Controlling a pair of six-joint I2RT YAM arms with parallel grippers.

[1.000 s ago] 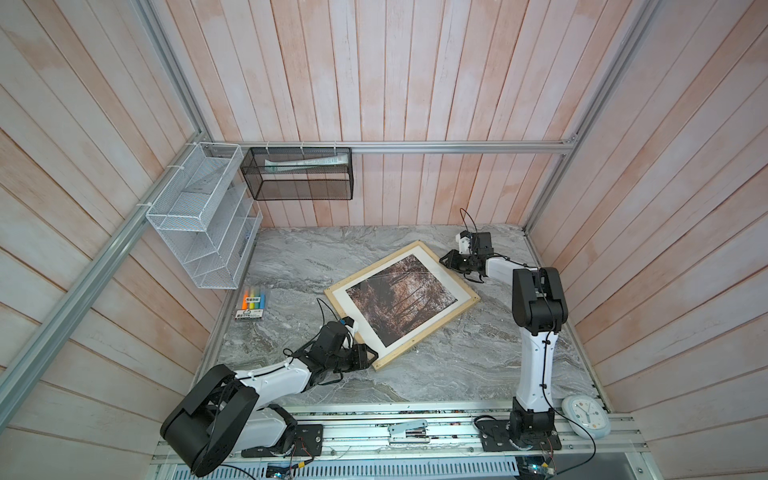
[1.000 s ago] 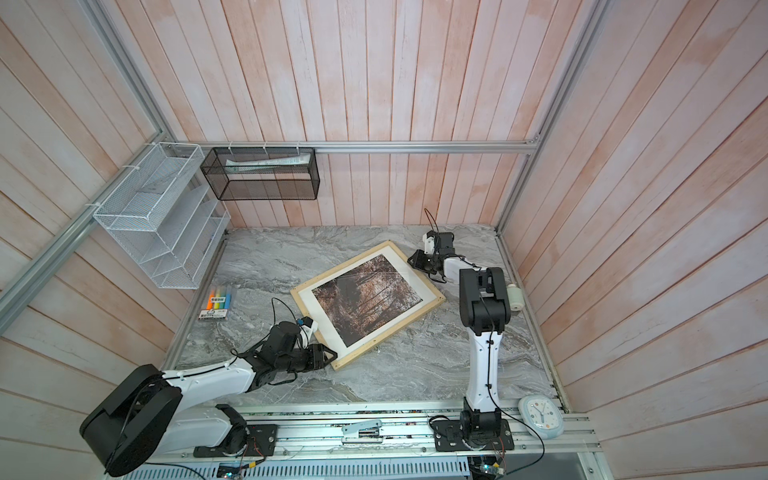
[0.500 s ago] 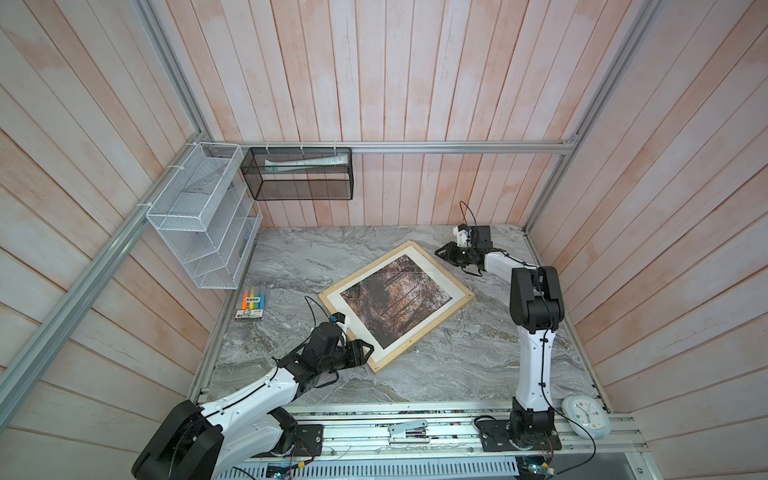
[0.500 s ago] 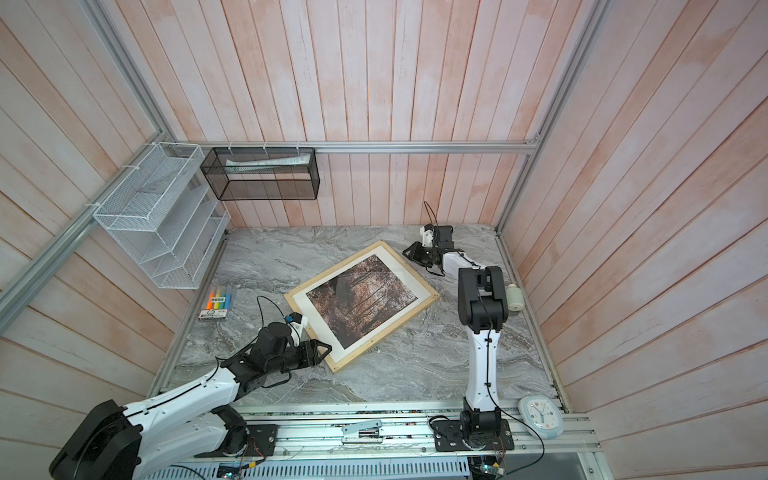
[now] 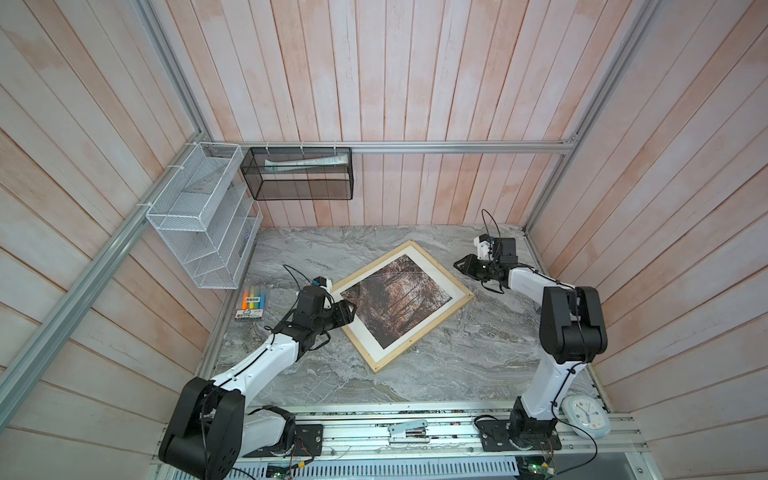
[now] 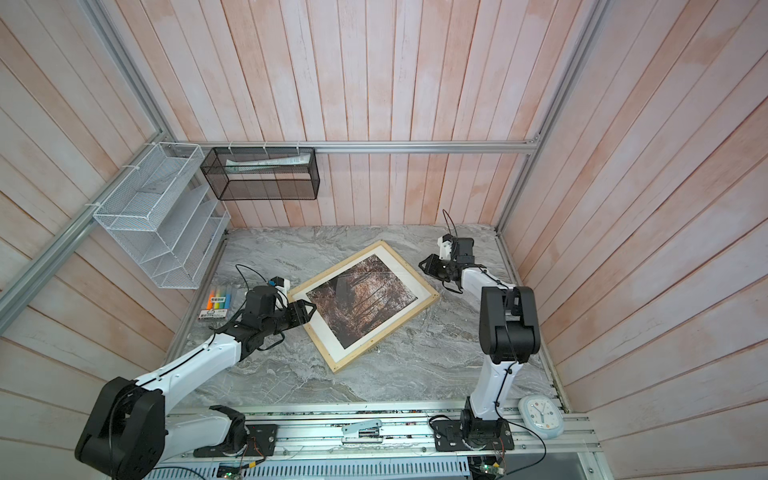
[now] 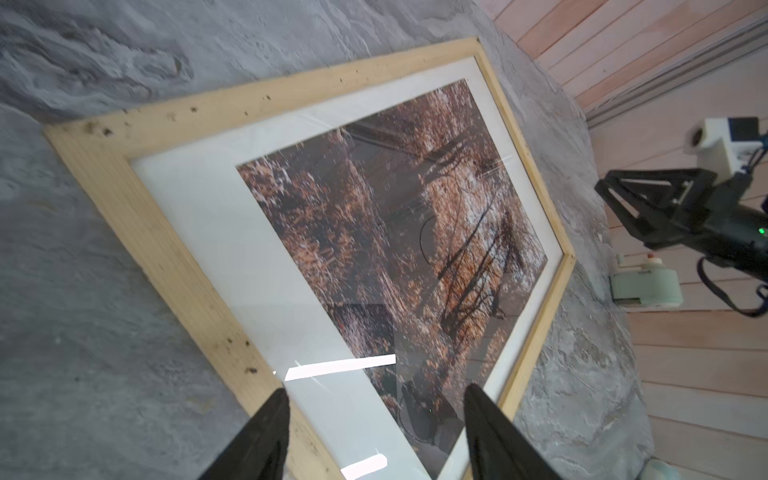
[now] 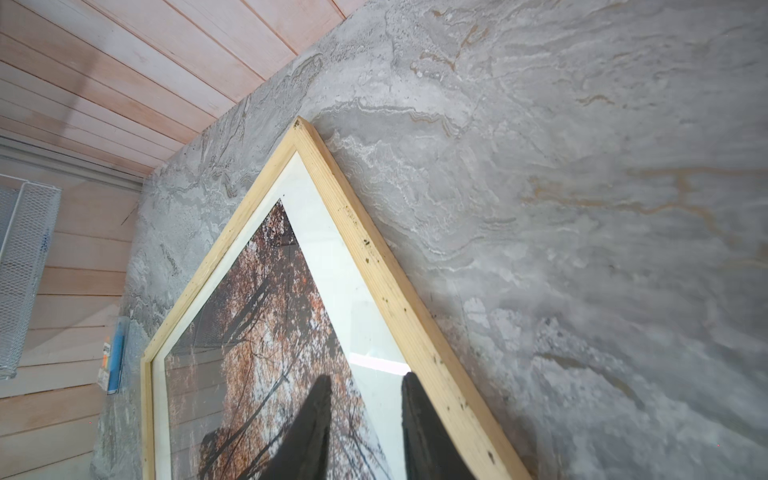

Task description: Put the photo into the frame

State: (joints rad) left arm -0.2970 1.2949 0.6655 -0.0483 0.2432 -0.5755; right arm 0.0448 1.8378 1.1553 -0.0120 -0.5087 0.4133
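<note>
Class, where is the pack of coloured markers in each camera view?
In a top view: marker pack left of the frame, below the white rack.
In a top view: same spot.
Left wrist: not in it.
Right wrist: marker pack beyond the frame, near the white rack.
Shared landmark: the frame.

No text, brand or number can be read. The marker pack (image 5: 250, 305), on the tabletop behind the jaws of the left gripper (image 5: 349, 311), has a label with print too small to make out. The clock (image 5: 585, 420), well apart from those jaws and from the jaws of the right gripper (image 5: 457, 264), shows dial marks too small to read. Print on the folded sheet (image 5: 305, 164), far beyond both pairs of jaws, is blurred.
</note>
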